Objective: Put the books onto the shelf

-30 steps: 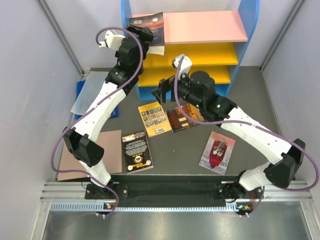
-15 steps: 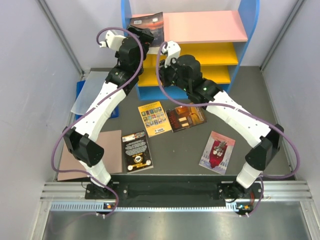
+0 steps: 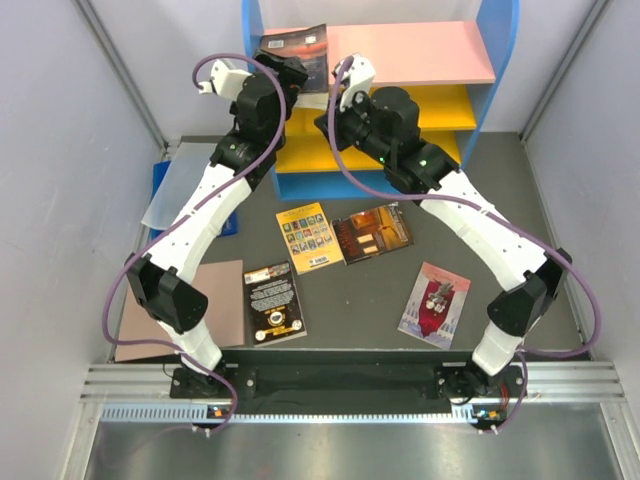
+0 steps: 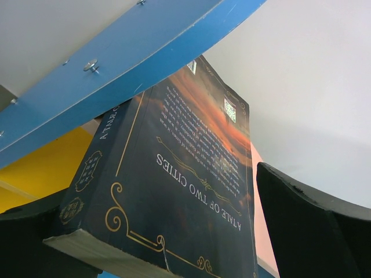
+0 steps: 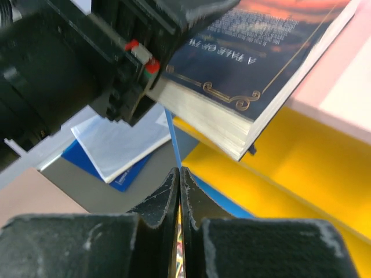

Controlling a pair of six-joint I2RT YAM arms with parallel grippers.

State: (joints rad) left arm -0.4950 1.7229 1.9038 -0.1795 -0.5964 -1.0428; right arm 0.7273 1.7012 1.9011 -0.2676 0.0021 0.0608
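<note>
Left wrist view: sunset book (image 4: 191,191) lies between the left fingers (image 4: 313,226), which stand wide. A gap shows beside the right-hand finger, so nothing is clamped. The book appears to rest on the shelf's pink top board (image 3: 420,52), its near corner overhanging the blue frame (image 4: 116,75).

Right wrist view: right fingers (image 5: 165,197) pressed together, empty, just below and in front of that overhanging corner.

Handling (judged): paperback, light. Cover looks glossy and probably slippery, and it would bend if taken by one corner. Best hold is across the spine edge, or a flat push on the page block.

Pose: left arm stretches up and forward to the top board. Right arm reaches across from the right, wrist turned left. Four other books (image 3: 309,237) lie on the tabletop (image 3: 340,330), well below both sets of fingers.
</note>
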